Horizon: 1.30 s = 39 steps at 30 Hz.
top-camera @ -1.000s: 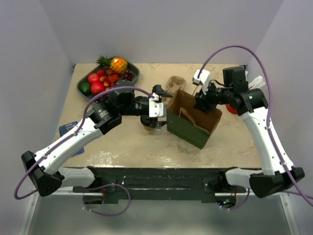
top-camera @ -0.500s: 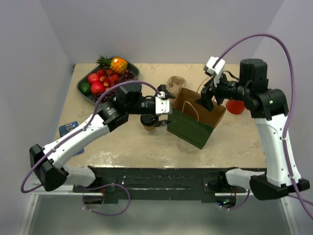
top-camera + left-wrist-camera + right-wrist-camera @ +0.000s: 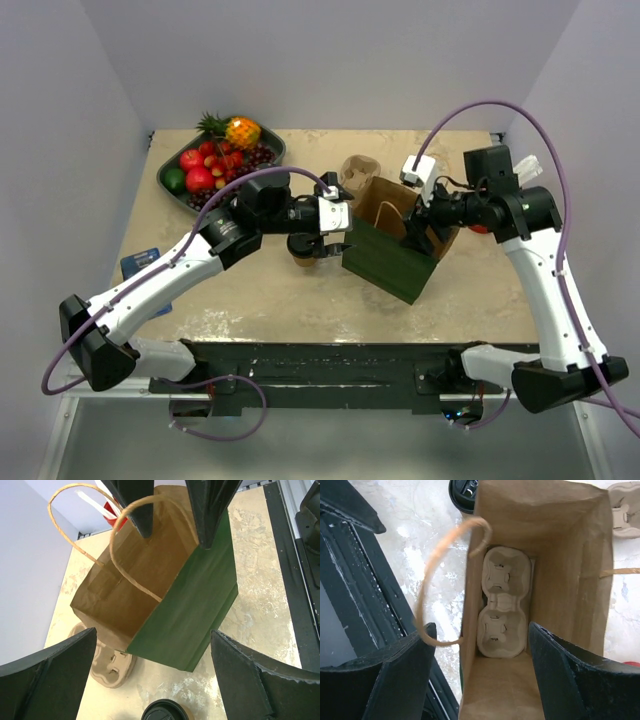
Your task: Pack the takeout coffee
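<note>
Takeout coffee cup (image 3: 303, 248): one seen, black lid (image 3: 165, 711) on, standing near mid-table a bit left of centre, just beside the left end of the bag (image 3: 390, 265). Couldn't tell if cup and bag touched.

Left gripper (image 3: 335, 238) hovered well above cup height, jaws wide apart, gripping nothing. In its wrist view the lid sat low between the two fingers (image 3: 55, 680), touching neither. Right gripper (image 3: 415, 228) hung over the bag mouth, also spread wide and holding nothing.

Counts:
- 1 bag, green outside, kraft inside, with 2 twisted paper handles (image 3: 132, 575)
- 2 pulp carriers: one (image 3: 500, 605) flat on the bag floor, the spare carrier (image 3: 358, 172) on the table just past the bag's far side
- 1 red cup (image 3: 117, 517) with white straws toward the right edge, partly hidden by the right arm
- 1 fruit tray (image 3: 220, 155) at the far left corner
- 1 blue card (image 3: 140, 265) by the left edge

Room: the bag stood skewed to the table edges with its mouth open. The carrier inside covered nearly the whole floor, both wells facing up. One handle looped out over the rim. Bare tabletop ran between the bag and the near edge.
</note>
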Available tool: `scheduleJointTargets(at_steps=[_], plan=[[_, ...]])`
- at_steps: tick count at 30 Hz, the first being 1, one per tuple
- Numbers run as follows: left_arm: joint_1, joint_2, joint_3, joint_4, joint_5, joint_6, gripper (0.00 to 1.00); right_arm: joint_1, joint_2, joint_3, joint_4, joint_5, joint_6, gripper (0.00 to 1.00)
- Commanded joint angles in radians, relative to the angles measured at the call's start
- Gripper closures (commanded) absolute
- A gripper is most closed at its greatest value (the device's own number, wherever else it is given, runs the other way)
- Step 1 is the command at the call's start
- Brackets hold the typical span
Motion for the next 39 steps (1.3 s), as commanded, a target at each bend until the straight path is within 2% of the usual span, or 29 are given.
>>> scheduleJointTargets(at_steps=[1,7,10,11,17,24,26,29,30,31,32,33,35,36,38,39], plan=[[0.005,-0.035,0.024,-0.002,-0.01,0.003,0.01,0.001,0.014,0.095,0.01,-0.03,0.02,0.25],[0.003,-0.024,0.037,-0.005,0.003,0.0,0.01,-0.074,0.049,0.268,0.082,-0.053,0.146,0.25],[0.003,-0.013,0.043,-0.001,0.016,-0.008,0.01,-0.186,0.088,0.346,0.076,-0.142,0.183,0.25],[0.003,-0.012,0.043,0.006,0.031,-0.017,0.01,-0.224,0.095,0.35,0.076,-0.121,0.188,0.26],[0.002,0.036,0.057,0.047,0.108,-0.045,0.05,-0.248,0.118,0.268,0.046,0.067,0.088,0.26],[-0.014,0.177,0.13,0.029,0.148,0.019,0.25,-0.251,0.128,0.147,0.059,0.12,0.045,0.25],[-0.026,0.209,0.152,-0.002,0.135,0.053,0.27,-0.252,0.122,0.114,0.072,0.122,0.041,0.25],[-0.037,0.28,0.205,-0.049,0.135,0.079,0.41,-0.252,0.122,0.067,0.089,0.121,0.033,0.25],[-0.04,0.313,0.245,-0.068,0.138,0.088,0.49,-0.251,0.123,0.057,0.092,0.116,0.027,0.26],[-0.046,0.33,0.266,-0.088,0.141,0.105,0.53,-0.252,0.126,0.04,0.092,0.108,0.022,0.28],[-0.047,0.346,0.288,-0.129,0.152,0.113,0.58,-0.252,0.135,0.04,0.089,0.084,0.019,0.37],[-0.047,0.367,0.328,-0.148,0.16,0.119,0.74,-0.251,0.14,0.044,0.08,0.072,0.01,0.43],[-0.049,0.376,0.366,-0.178,0.19,0.116,0.91,-0.252,0.151,0.084,0.06,0.033,0.009,0.53],[-0.049,0.367,0.392,-0.178,0.197,0.11,1.0,-0.252,0.155,0.106,0.059,0.019,0.01,0.63],[-0.049,0.351,0.42,-0.143,0.209,0.072,1.0,-0.252,0.158,0.178,0.054,0.002,0.018,0.73],[-0.049,0.332,0.429,-0.129,0.212,0.058,1.0,-0.251,0.172,0.208,0.048,-0.013,0.03,0.82]])
